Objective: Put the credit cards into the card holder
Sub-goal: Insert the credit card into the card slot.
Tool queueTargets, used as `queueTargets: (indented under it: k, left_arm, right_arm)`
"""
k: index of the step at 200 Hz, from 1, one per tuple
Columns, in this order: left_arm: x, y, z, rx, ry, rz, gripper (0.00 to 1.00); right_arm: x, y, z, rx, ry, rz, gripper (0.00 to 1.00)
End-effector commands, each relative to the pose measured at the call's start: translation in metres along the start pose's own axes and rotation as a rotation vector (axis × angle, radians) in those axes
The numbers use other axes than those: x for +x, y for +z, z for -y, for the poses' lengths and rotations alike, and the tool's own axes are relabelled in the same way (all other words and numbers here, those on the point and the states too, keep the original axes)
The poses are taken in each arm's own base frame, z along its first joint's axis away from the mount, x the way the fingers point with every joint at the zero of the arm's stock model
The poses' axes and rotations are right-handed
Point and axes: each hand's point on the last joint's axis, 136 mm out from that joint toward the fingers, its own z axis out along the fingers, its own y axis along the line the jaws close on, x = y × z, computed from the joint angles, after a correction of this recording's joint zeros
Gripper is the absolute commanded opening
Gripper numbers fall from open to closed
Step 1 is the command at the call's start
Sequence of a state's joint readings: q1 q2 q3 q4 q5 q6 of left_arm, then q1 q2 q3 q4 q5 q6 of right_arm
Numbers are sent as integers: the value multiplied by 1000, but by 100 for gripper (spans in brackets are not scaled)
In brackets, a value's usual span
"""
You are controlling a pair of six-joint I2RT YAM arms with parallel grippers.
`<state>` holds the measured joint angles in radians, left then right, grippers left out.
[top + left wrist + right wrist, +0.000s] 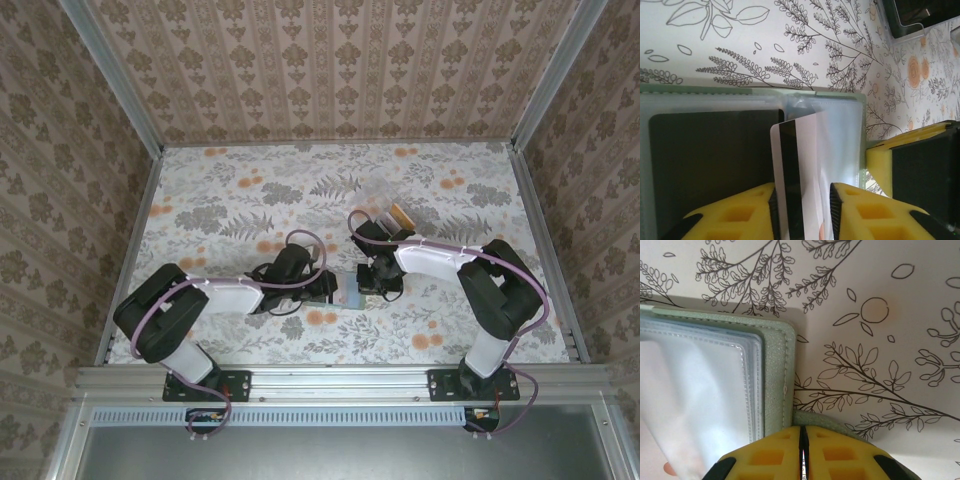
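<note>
1. Card holder: sage-green, lying open on the counter between the two grippers, clear sleeves facing up. A dark card sits in one sleeve.
2. Left gripper: fingers open around a white card with a black stripe, standing on edge over the sleeves.
3. Right gripper: fingers pressed together at the holder's green tab; cannot tell whether they pinch it.

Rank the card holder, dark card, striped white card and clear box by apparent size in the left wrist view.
1. card holder
2. dark card
3. striped white card, though it sits nearer the camera
4. clear box, cut off by the frame, so unsure
</note>
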<state>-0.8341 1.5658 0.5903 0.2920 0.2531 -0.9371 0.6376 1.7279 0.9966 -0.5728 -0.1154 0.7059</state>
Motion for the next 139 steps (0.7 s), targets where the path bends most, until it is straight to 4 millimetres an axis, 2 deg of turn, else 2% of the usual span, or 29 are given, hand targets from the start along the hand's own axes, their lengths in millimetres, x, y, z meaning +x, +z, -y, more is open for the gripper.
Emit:
queueTargets:
  k: [1, 39, 112, 139]
  left_arm:
    - [12, -2, -28, -154, 41, -59, 35]
    - [6, 0, -25, -222, 102, -64, 32]
    - [4, 15, -5, -214, 187, -111, 32]
    - [3, 17, 4, -193, 204, -111, 33]
  right_arm:
    - [6, 10, 4, 17, -2, -34, 13]
    - [6, 11, 3, 13, -1, -35, 14]
    - [9, 13, 3, -6, 16, -39, 13]
    - [2, 12, -5, -92, 62, 3, 12]
